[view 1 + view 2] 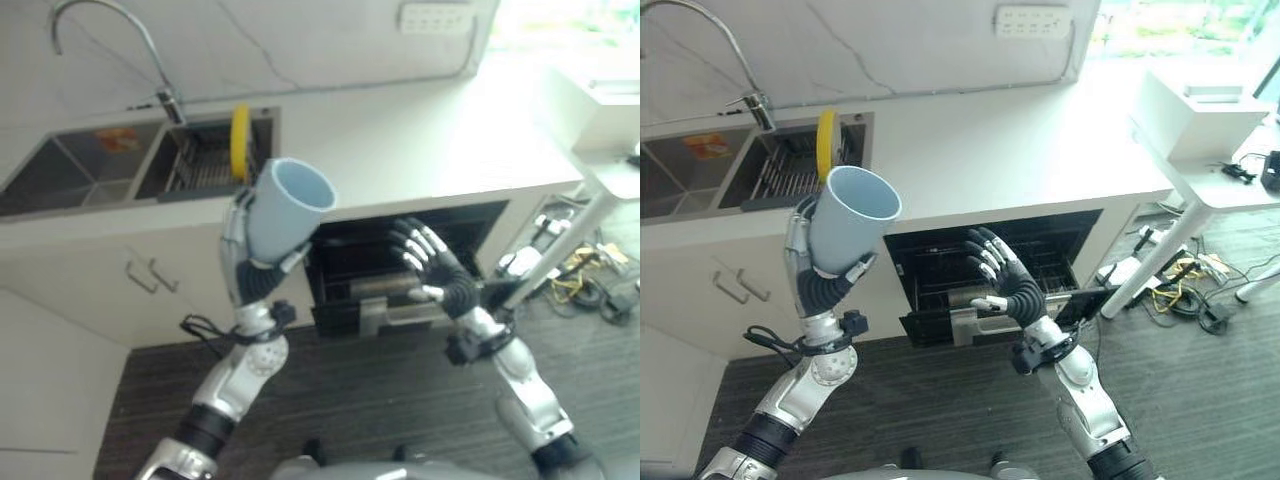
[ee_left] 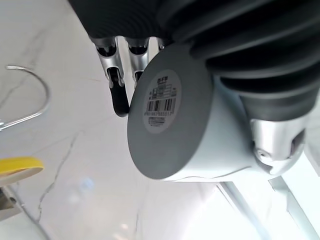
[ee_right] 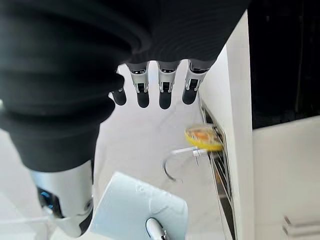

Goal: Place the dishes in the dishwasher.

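Two hands up in front of the counter. Left hand [image 1: 815,262] holds a pale blue cup [image 1: 848,232] raised and tilted, mouth pointing up and away to the right; fingers and thumb curl round its wall near the base. Left wrist view: cup's grey base with a barcode sticker faces the camera, fingers [image 2: 118,75] wrapped on one side, thumb on the other. Cup sits clear of the counter edge, in the air, just left of the dishwasher opening.

Right hand [image 1: 1006,280] hangs open in front of the dishwasher [image 1: 940,270], palm toward the cup, fingers spread and nearly straight, holding nothing. Right wrist view: fingers [image 3: 165,87] in a straight row, the cup at the near edge.

Behind the hands, the dishwasher is open under the counter [image 1: 1040,150], dark inside, rack [image 1: 372,290] partly pulled out; I cannot tell what it holds.

Farther back and to the left, a sink [image 1: 70,170] is set into the counter, with a dish rack [image 1: 790,170] in its right basin. A yellow plate [image 1: 825,143] stands on edge in that rack. A curved tap [image 1: 110,30] rises behind the sink. An outlet strip [image 1: 1032,20] is on the wall beyond.
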